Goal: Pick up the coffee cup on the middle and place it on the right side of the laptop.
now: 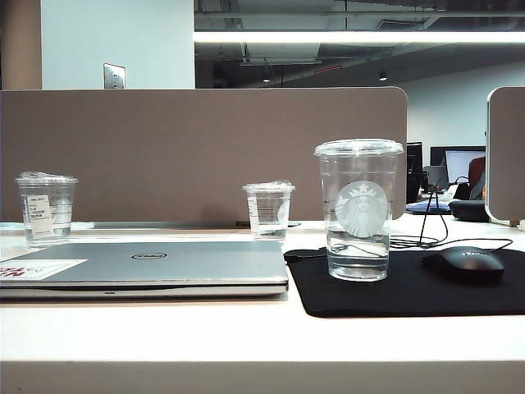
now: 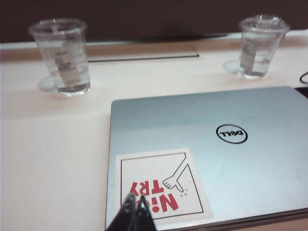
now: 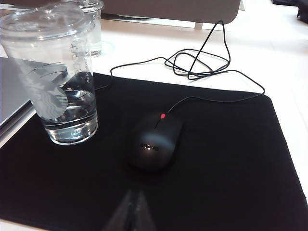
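Observation:
The coffee cup [image 1: 359, 209], tall and clear with a white siren logo and a flat lid, stands upright on the black mouse pad [image 1: 410, 291] just right of the laptop [image 1: 164, 267]; a little water is in it. In the right wrist view the coffee cup [image 3: 53, 82] stands apart from my right gripper [image 3: 134, 192], which hovers shut and empty in front of the mouse pad [image 3: 216, 159]. My left gripper [image 2: 135, 198] is shut and empty in front of the closed silver laptop [image 2: 216, 159]. Neither gripper shows in the exterior view.
A black wired mouse [image 1: 469, 264] lies on the pad right of the cup, its cable looping behind. A short labelled clear cup [image 1: 47, 209] stands behind the laptop's left end, a small clear cup [image 1: 268, 209] behind its right end. A grey partition closes the back.

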